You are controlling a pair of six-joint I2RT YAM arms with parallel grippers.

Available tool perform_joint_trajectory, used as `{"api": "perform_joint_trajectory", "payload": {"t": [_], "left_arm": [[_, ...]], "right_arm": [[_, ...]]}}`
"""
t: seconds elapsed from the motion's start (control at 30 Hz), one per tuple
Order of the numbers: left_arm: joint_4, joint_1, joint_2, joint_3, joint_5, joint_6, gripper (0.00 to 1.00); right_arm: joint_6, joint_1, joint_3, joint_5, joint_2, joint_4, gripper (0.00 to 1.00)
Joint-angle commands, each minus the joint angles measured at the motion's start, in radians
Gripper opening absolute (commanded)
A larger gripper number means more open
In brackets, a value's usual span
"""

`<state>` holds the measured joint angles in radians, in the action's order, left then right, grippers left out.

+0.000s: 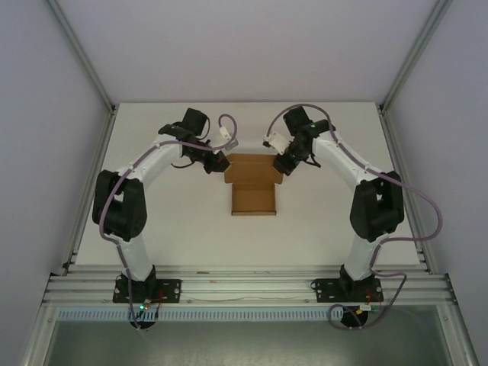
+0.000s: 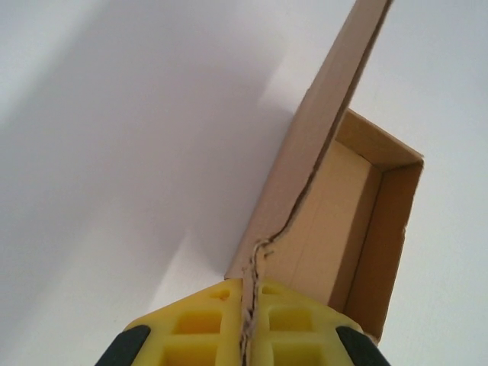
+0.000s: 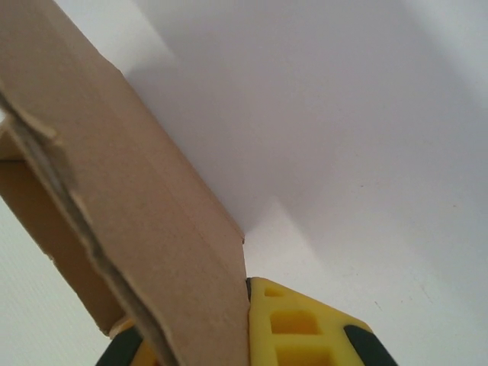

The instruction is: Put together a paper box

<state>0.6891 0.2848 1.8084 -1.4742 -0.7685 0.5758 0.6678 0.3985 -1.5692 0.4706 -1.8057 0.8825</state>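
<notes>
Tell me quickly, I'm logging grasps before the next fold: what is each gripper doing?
Left gripper: closed on a wall of the paper box.
Right gripper: closed on a paper box panel.

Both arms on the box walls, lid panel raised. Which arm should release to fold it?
Right, marginally. The left gripper is visibly clamped on the paper box wall, a sound anchor; the right gripper mirrors it, so the raised lid panel is equally near either.

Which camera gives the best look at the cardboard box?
The top view: the whole box, its tray and raised lid panel, is in frame. The left wrist view shows one wall edge-on plus the open inside; the right wrist view shows a close-up of an outer wall.
</notes>
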Motion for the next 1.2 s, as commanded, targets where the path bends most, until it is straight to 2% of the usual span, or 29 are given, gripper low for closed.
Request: {"api": "perform_joint_trajectory", "payload": {"t": [0.0,0.07,0.13,0.23,0.3,0.4,0.5,0.6,0.77,0.97,1.17], "left_arm": [[-0.196,0.037,-0.072,0.041,0.208,-0.248,0.00],[-0.239,0.054,-0.073,0.036,0.317,-0.389,0.00],[-0.266,0.073,-0.060,0.033,0.370,-0.519,0.00],[-0.310,0.116,-0.030,0.052,0.446,-0.633,0.00],[-0.320,0.151,-0.007,0.047,0.519,-0.688,0.00],[-0.375,0.173,0.020,0.048,0.563,-0.798,0.00],[-0.413,0.172,0.043,0.041,0.528,-0.881,0.00],[-0.475,0.182,0.039,0.072,0.559,-0.931,0.00],[-0.569,0.204,0.055,0.119,0.593,-1.005,0.00],[-0.613,0.234,0.078,0.151,0.612,-1.026,0.00],[-0.624,0.235,0.071,0.229,0.640,-0.971,0.00]], "right_arm": [[-0.246,0.009,0.015,-0.092,0.075,-0.128,0.00],[-0.414,0.020,0.023,-0.158,0.083,-0.185,0.00],[-0.567,0.043,0.045,-0.260,0.094,-0.242,0.00],[-0.735,0.087,0.112,-0.397,0.112,-0.364,0.00],[-0.857,0.098,0.132,-0.440,0.108,-0.419,0.00],[-1.005,0.110,0.176,-0.523,0.105,-0.520,0.00],[-1.115,0.116,0.205,-0.572,0.096,-0.586,0.00],[-1.171,0.125,0.210,-0.586,0.076,-0.623,0.00],[-1.166,0.173,0.225,-0.648,0.053,-0.665,0.00],[-1.160,0.200,0.271,-0.758,0.052,-0.693,0.00],[-1.105,0.211,0.369,-0.759,0.079,-0.779,0.00]]}}
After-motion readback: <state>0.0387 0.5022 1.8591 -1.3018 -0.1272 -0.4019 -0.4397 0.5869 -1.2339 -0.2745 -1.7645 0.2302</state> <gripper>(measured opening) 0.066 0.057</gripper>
